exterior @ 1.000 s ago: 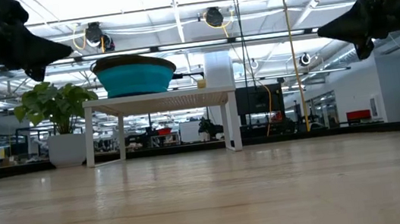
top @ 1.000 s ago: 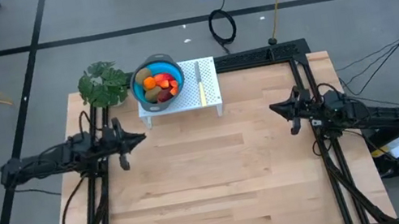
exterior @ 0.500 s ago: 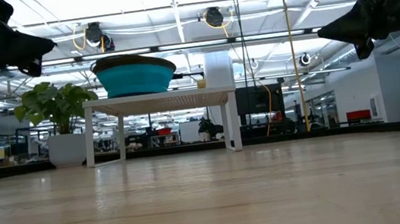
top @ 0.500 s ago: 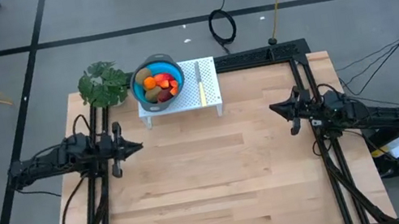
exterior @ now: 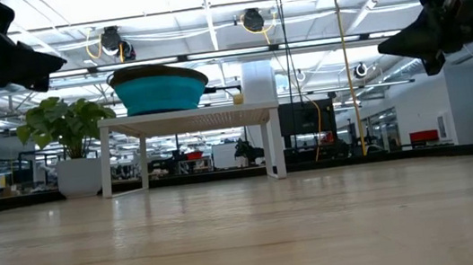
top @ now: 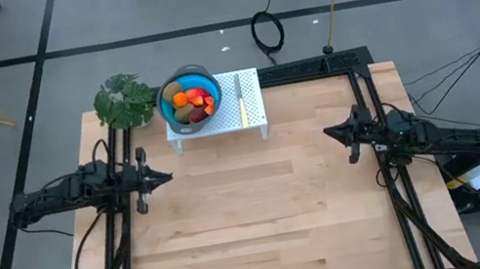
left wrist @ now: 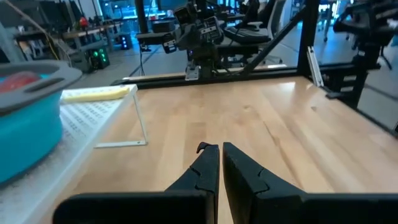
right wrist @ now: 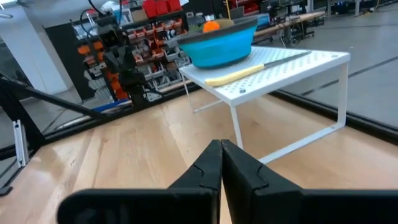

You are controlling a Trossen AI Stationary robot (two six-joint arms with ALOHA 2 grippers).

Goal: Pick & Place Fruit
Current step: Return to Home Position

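The fruit (top: 191,103), orange, red and olive-brown toy pieces, lies piled in a blue bowl (top: 168,110) that stands on a small white rack (top: 254,110) at the table's far edge. My left gripper (top: 168,176) hovers shut above the table's left side, pointing toward the right edge, with nothing in it. My right gripper (top: 326,132) hovers shut above the right side, pointing toward the left edge, also with nothing in it. In the right wrist view the bowl (right wrist: 219,48) shows an orange ball (right wrist: 211,26) over its rim.
A slim pale-handled knife (top: 240,98) lies on the rack beside the bowl. A green leafy plant (top: 123,101) stands at the table's far left corner. Bare wooden tabletop (top: 254,211) stretches between the two arms and toward the near edge.
My left gripper has drawn back a little toward the table's left edge and has rolled about its own axis, staying shut. The fruit and the bowl have stayed where they were.
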